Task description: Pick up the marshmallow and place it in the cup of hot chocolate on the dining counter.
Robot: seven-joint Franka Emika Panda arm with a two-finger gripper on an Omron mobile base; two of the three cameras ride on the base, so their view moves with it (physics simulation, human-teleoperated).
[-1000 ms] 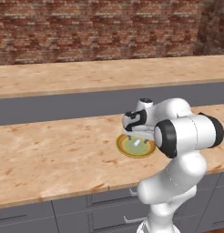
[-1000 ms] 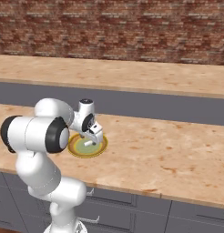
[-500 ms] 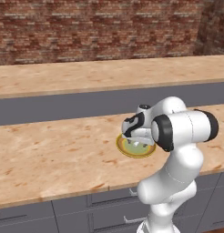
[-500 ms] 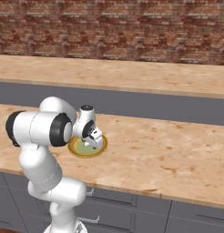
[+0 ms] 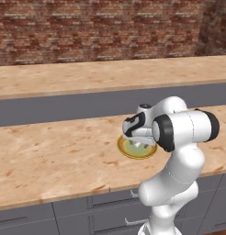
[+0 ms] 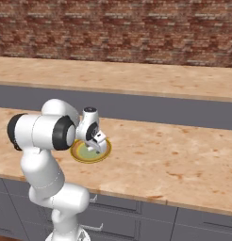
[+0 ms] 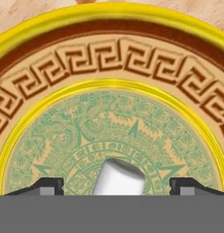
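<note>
1. In the hand view you see the marshmallow (image 7: 119, 177) at bottom centre, lying on the green middle of the plate (image 7: 109, 18); its lower end is hidden behind the grey band across the frame's bottom.
2. The two finger tips (image 7: 48, 185) show as dark stubs at lower left and lower right, one on each side of the marshmallow with plate visible between each tip and it. The gripper (image 7: 118, 186) stands apart, not touching the marshmallow.
3. In the left base view the gripper (image 5: 139, 146) sits at centre over the plate (image 5: 126, 150); the hand covers the plate's back part, and you can make out the marshmallow there as a small white piece.
4. In the right base view the gripper (image 6: 95, 148) is left of centre, down on the plate (image 6: 80, 155); the arm hides the plate's left edge.
5. The plate lies on the near counter (image 5: 55, 156); the far counter (image 5: 87, 78) runs across the upper middle.
6. You can read no writing; the plate carries only a key-pattern band and green ornament.
</note>
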